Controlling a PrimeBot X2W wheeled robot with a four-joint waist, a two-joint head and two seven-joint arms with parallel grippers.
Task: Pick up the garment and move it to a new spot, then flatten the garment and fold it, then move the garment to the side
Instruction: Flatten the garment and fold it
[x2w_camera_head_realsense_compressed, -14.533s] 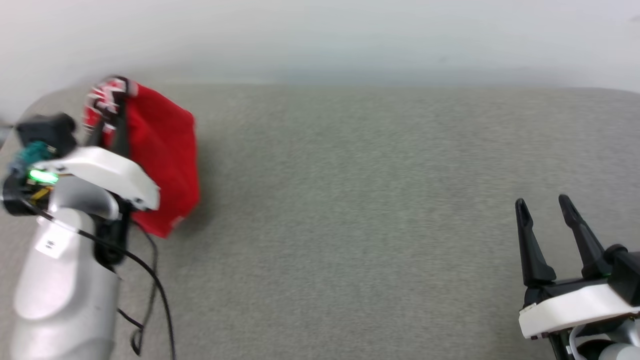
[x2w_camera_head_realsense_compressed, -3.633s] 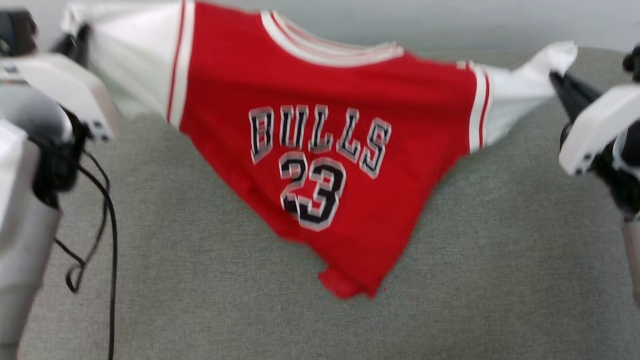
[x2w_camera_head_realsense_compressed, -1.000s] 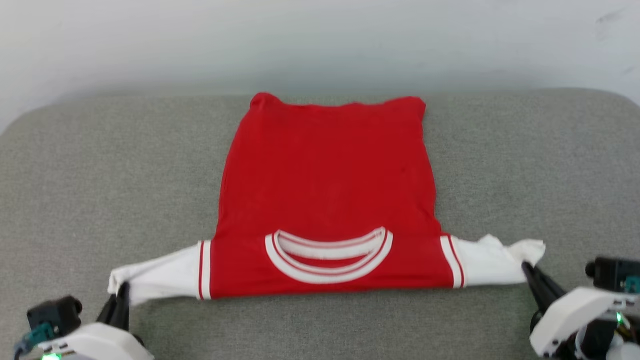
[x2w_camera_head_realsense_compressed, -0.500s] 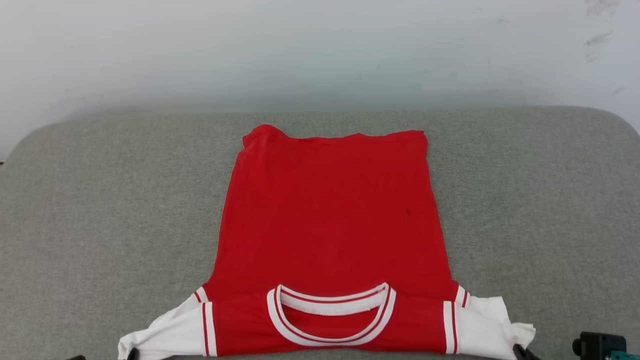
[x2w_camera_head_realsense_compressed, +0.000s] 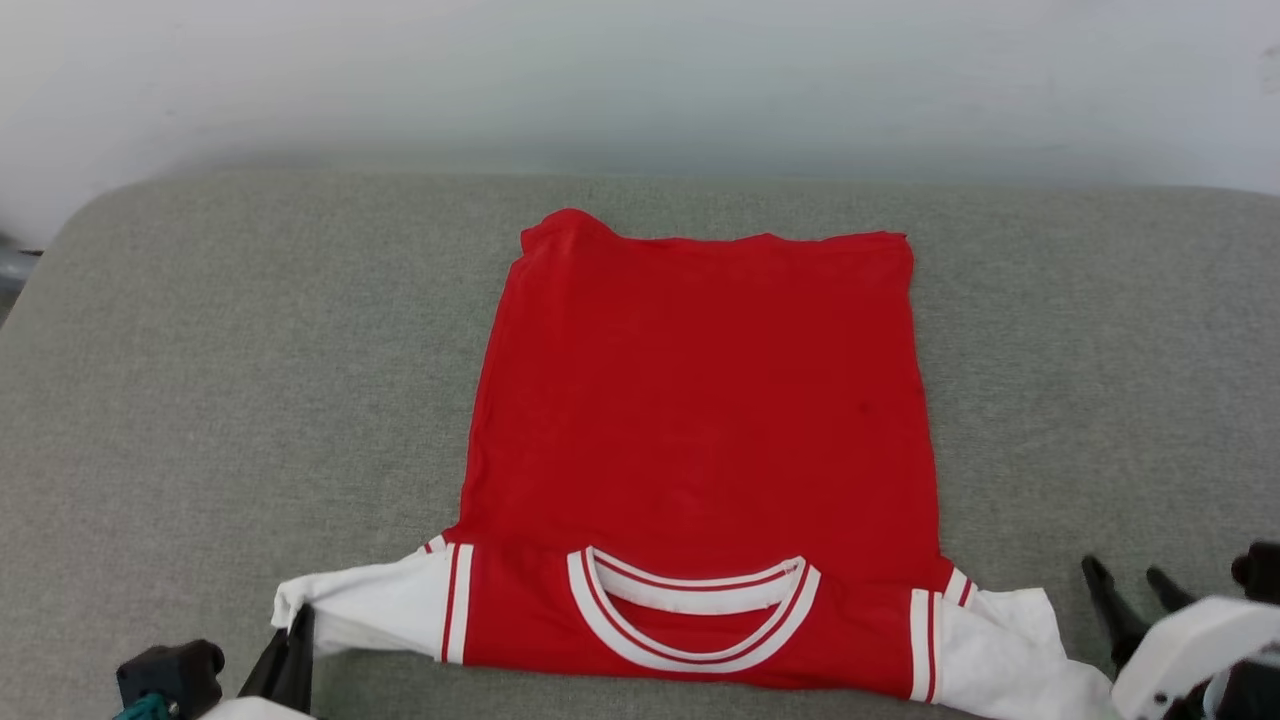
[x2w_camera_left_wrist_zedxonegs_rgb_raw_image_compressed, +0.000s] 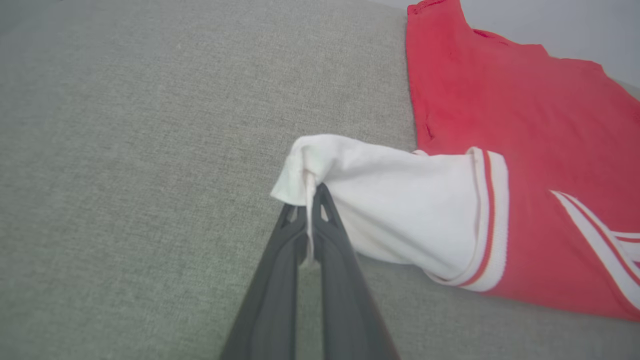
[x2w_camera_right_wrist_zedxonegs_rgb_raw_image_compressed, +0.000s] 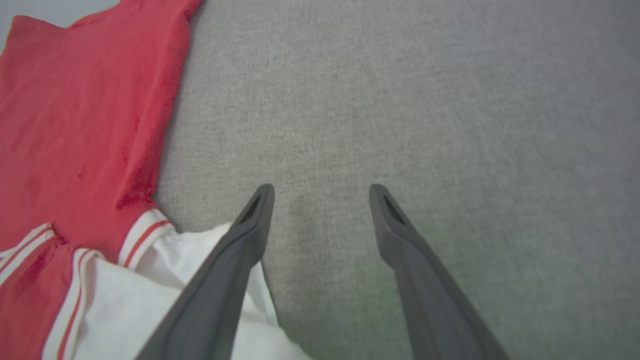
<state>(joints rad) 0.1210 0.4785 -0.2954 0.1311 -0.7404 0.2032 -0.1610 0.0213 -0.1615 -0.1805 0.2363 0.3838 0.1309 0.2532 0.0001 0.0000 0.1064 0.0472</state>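
1. Grey bench (x2w_camera_head_realsense_compressed: 200, 350), pale wall (x2w_camera_head_realsense_compressed: 640, 80) behind.
2. Shirt (x2w_camera_head_realsense_compressed: 700, 400) lies flat mid-bench, collar near.
3. Left gripper (x2w_camera_left_wrist_zedxonegs_rgb_raw_image_compressed: 308, 198) is clenched on the left sleeve (x2w_camera_left_wrist_zedxonegs_rgb_raw_image_compressed: 400, 200) tip.
4. Right gripper (x2w_camera_right_wrist_zedxonegs_rgb_raw_image_compressed: 321, 189) is released, just beside the right sleeve (x2w_camera_right_wrist_zedxonegs_rgb_raw_image_compressed: 150, 280).

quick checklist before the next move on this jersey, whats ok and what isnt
1. Garment lying flat on the grey cushion, collar nearest the robot: ok.
2. Left gripper shut on the left sleeve tip: ok.
3. Right gripper open, nothing between its fingers: ok.
4. Right sleeve smoothed out: not ok, it lies crumpled.
5. Right gripper clear of the fabric: cannot tell, one finger overlaps the right sleeve in the wrist view.
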